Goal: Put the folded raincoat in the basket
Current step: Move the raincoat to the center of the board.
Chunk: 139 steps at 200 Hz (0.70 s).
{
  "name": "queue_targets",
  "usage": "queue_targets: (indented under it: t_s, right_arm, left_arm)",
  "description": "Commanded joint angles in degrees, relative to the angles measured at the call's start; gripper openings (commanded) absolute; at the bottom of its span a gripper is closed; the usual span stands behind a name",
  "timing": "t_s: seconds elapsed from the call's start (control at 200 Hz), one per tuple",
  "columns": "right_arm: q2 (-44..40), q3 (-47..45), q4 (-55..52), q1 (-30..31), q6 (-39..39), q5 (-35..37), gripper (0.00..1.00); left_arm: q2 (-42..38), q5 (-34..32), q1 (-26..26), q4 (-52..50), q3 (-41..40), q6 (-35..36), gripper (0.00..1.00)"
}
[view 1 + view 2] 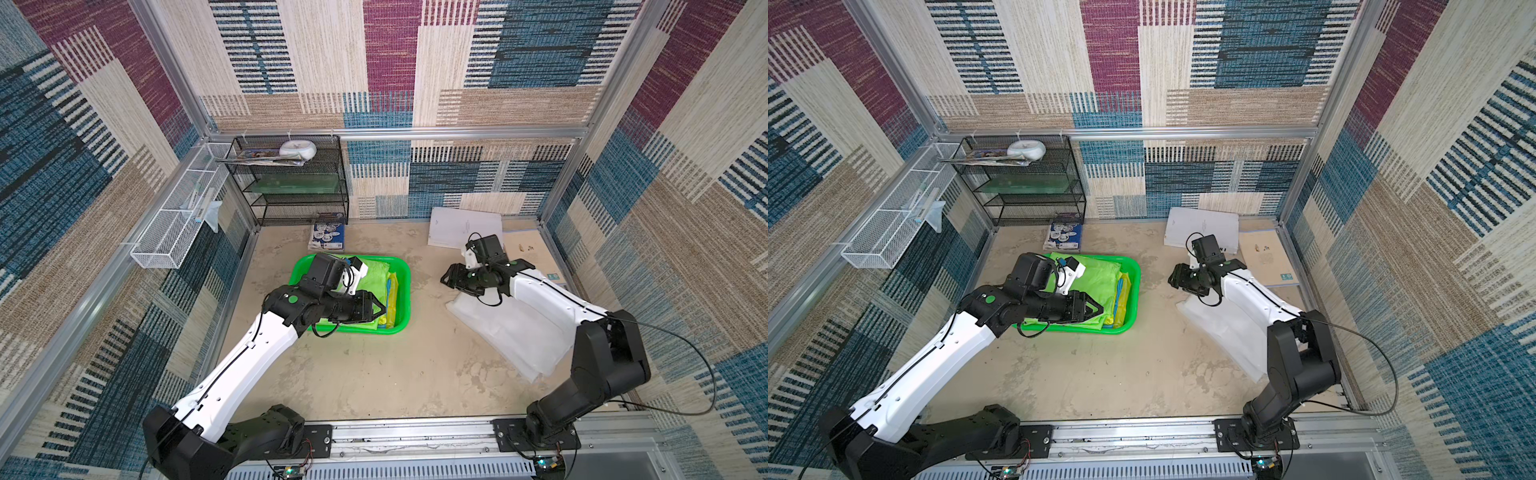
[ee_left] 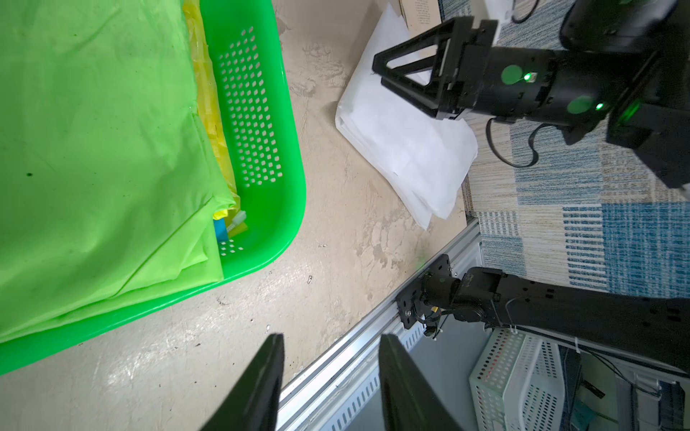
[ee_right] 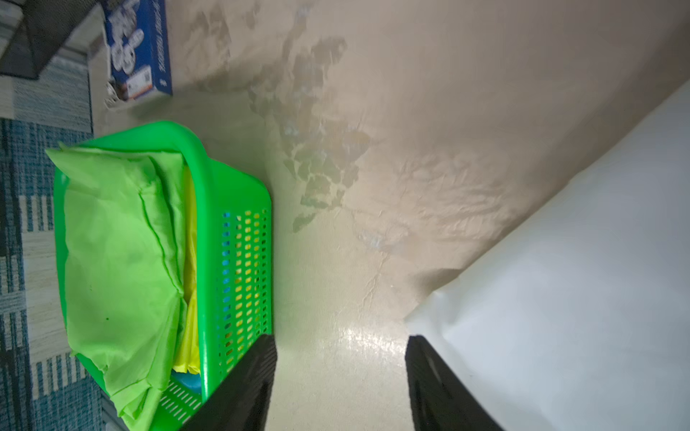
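Folded raincoat (image 2: 100,149) lies inside the green basket (image 2: 261,112), over yellow plastic (image 2: 205,86).

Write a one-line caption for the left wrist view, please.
Folded lime-green plastic raincoat lies in the bright green perforated plastic basket; the open left gripper holds nothing.

Basket (image 1: 403,291): bright green, sides pierced with rows of small holes. Raincoat (image 1: 376,270) lying in it: lime green, plain; yellow layer (image 2: 205,97) under it, a blue bit (image 2: 220,228) at the corner. Folded sheet (image 1: 498,336) on the table: plain white. Table (image 1: 374,374): beige, mottled with darker blotches. Walls (image 1: 390,62): woven patchwork of blue, maroon, cream and tan, some patches striped. Rack (image 1: 291,203): black mesh. Tray (image 1: 174,232): white wire mesh
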Motion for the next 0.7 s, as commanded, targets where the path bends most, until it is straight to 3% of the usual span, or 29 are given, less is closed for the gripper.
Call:
queue_targets:
  t_s: [0.0,0.09,0.305,0.446,0.526,0.691]
  right_arm:
    - [-1.6,-2.8,-5.5,-5.6,-2.4,5.6,0.62]
    - [-1.2,-4.9,-7.7,-11.5,-4.2,5.8,0.61]
    - [-0.9,-9.7,-7.9,-17.9,-5.1,13.1,0.60]
    - [1.4,-13.8,-5.1,-17.9,-5.3,6.6,0.58]
    - [2.3,-16.2,-1.9,-15.6,-4.6,-1.1,0.54]
    - [5.4,-12.9,-0.6,-2.9,-5.1,-11.3,0.53]
  left_arm:
    - [-0.2,0.6,0.1,0.6,0.1,0.0,0.47]
    - [-0.2,0.8,0.0,0.9,-0.2,-0.3,0.47]
    - [-0.4,1.3,-0.1,0.9,-0.9,-0.2,0.47]
    - [-0.3,1.4,-0.1,1.5,-2.0,-0.2,0.47]
    - [-0.2,1.9,-0.2,2.2,-2.6,-0.7,0.47]
    - [-0.2,2.0,-0.6,2.4,-1.8,-1.0,0.47]
